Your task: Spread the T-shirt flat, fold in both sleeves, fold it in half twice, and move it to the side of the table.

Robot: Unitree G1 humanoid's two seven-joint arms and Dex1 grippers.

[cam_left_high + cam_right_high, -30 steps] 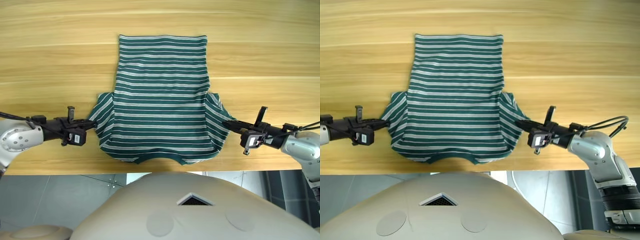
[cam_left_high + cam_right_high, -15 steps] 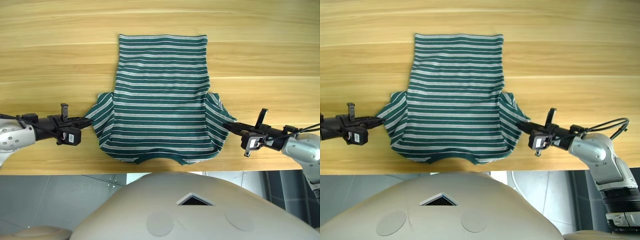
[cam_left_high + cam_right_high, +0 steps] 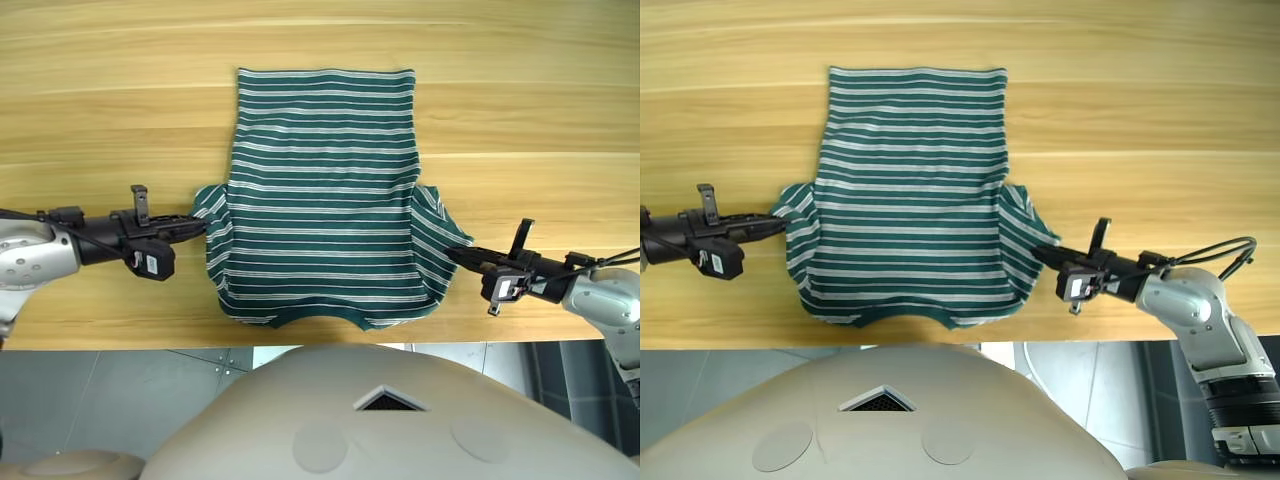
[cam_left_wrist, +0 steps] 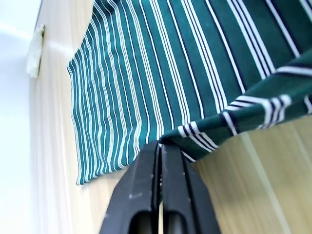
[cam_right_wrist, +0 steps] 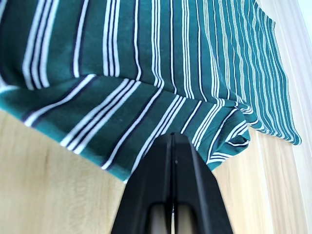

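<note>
On the wooden surface (image 3: 90, 110) the T-shirt (image 3: 320, 180) lies with its body flat and its collar end nearest the robot. At its left sleeve (image 3: 213, 212) my left gripper (image 3: 197, 226) is clamped on the hem, with the cloth partly turned inward. At its right sleeve (image 3: 432, 225) my right gripper (image 3: 452, 251) is shut over the cloth without gripping it (fabric meets its tips in the wrist view). I judge the sleeve fold is in hand. I'd carry each hem low and straight toward the shirt's middle, keep both sides even, and release only once each crease runs along the body's side.

No legible text, label, brand, number or sign on any surface in sight.
</note>
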